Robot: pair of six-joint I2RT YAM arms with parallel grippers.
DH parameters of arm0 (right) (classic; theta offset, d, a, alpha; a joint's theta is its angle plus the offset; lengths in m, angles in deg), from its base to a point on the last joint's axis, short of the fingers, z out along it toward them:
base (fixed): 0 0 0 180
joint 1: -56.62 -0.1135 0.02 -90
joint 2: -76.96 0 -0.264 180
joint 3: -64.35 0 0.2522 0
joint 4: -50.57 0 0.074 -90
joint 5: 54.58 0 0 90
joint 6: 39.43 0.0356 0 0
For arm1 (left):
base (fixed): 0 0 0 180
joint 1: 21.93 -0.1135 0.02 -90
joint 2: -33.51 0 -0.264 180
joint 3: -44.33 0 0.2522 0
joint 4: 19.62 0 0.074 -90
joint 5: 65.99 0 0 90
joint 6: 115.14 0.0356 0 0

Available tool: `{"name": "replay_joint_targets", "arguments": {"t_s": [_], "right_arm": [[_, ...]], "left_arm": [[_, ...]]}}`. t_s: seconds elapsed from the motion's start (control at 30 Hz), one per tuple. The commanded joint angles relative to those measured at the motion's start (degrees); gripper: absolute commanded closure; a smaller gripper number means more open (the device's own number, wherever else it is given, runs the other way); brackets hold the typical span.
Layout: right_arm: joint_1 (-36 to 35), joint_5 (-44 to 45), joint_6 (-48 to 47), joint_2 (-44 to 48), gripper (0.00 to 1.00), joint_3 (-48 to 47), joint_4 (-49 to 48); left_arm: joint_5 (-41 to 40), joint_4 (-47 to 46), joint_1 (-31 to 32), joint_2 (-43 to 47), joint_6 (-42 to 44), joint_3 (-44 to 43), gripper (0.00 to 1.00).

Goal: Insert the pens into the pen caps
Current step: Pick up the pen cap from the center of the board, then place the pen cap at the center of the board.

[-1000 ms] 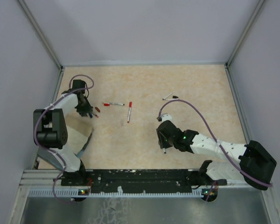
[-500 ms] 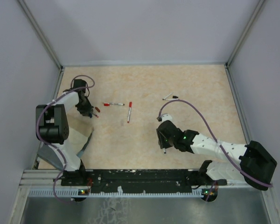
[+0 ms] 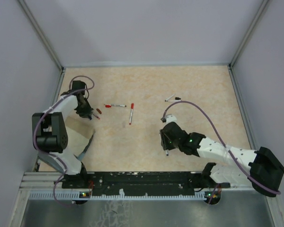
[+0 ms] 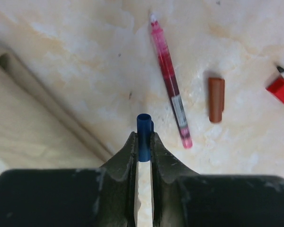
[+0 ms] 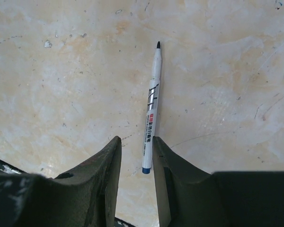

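Left claw (image 4: 143, 143) pinches a short dark-blue plastic cap (image 4: 143, 130) at the far left. Right claw (image 5: 135, 146), jaws apart, hovers above the blue near end of a white-barrelled pen (image 5: 151, 113) pointing straight away from it.

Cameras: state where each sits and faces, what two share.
Top external: above and behind, looking down at the table; left arm and right arm show.
Left wrist: on that arm, looking down past the left gripper pinching a blue cap.
Right wrist: on that arm, looking down past the right gripper at a blue-ended pen.
Top and right wrist share that pen.
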Motion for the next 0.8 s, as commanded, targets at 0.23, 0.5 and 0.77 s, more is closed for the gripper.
{"name": "replay_joint_targets", "arguments": {"t_s": [0.23,0.5,0.77], "right_arm": [[-0.1,3.1,0.9,3.1,0.67,-0.5,0.7],[-0.1,3.1,4.1,6.7,0.67,0.8,0.0],[-0.1,0.2,9.8,11.0,0.65,4.2,-6.1]], "left_arm": [[-0.2,2.5,14.6,19.5,-2.6,7.9,0.86],[9.1,-5.5,31.2,24.7,-12.4,14.8,0.86],[8.4,-13.0,44.1,22.7,-17.8,17.5,0.85]]}}
